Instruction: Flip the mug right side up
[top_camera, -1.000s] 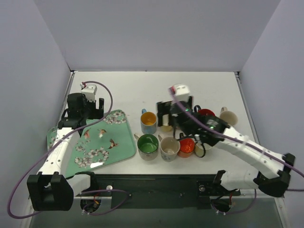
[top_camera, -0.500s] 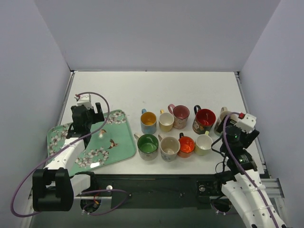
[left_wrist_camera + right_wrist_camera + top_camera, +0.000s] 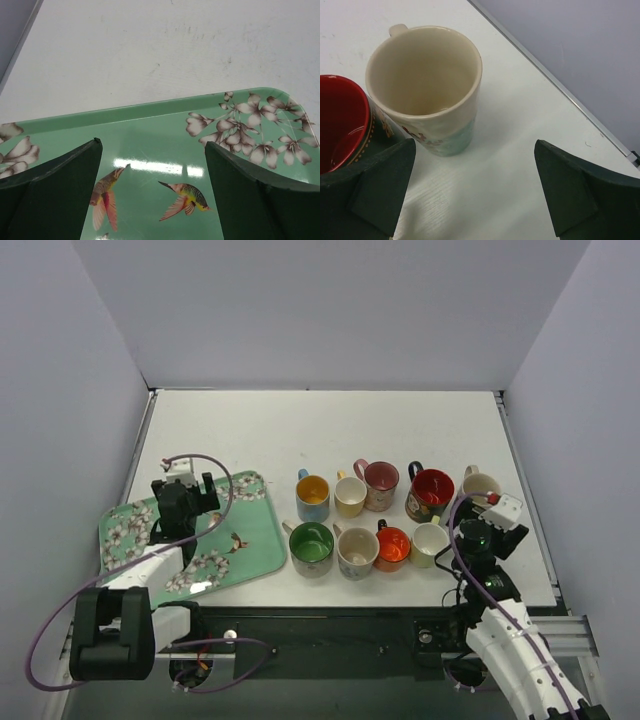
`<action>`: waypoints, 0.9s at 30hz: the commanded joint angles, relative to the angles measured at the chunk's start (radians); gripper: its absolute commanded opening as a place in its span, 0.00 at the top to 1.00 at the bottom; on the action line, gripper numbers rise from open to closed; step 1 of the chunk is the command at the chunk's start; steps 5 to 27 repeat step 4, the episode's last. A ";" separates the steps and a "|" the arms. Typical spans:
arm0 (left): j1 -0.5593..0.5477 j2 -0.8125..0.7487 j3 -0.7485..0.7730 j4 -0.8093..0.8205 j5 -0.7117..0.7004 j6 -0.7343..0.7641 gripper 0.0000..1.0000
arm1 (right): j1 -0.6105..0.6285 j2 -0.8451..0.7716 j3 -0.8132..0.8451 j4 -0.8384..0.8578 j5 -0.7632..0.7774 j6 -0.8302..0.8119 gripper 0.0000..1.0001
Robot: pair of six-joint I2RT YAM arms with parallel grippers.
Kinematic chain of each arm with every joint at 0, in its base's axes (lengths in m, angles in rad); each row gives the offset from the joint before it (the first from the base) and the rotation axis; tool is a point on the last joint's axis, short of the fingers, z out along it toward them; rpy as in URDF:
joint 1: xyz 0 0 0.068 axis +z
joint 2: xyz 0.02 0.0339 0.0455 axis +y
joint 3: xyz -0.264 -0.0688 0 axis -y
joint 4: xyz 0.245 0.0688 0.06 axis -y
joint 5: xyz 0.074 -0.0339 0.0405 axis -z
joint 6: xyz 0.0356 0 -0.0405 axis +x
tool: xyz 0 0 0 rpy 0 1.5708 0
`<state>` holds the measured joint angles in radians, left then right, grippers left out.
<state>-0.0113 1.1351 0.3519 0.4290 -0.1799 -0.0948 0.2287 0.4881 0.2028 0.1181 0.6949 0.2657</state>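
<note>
**Right arm withdraws, every mug upright**

The right end effector (image 3: 475, 145), released and empty, has pulled back beside the cream mug (image 3: 425, 85); the pink mug (image 3: 381, 483) it had covered stands mouth-up in the table's (image 3: 300, 430) back row, so the task looks done

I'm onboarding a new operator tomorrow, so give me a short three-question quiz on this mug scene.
1. True or false: the left gripper is shut on a mug.
2. How many mugs stand upright on the table?
3. The right gripper, jaws open, faces: A a spoon, B a cream mug, C a plate.
Key: 1 false; 2 nine; 3 B.
</note>
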 commanded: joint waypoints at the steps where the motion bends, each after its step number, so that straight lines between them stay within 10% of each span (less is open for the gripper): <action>1: 0.005 0.015 0.002 0.096 0.019 0.013 0.05 | -0.006 0.004 0.003 0.077 0.006 -0.006 0.00; 27: 0.005 0.008 0.005 0.081 0.049 0.010 0.05 | -0.005 0.004 0.001 0.077 -0.004 -0.003 0.00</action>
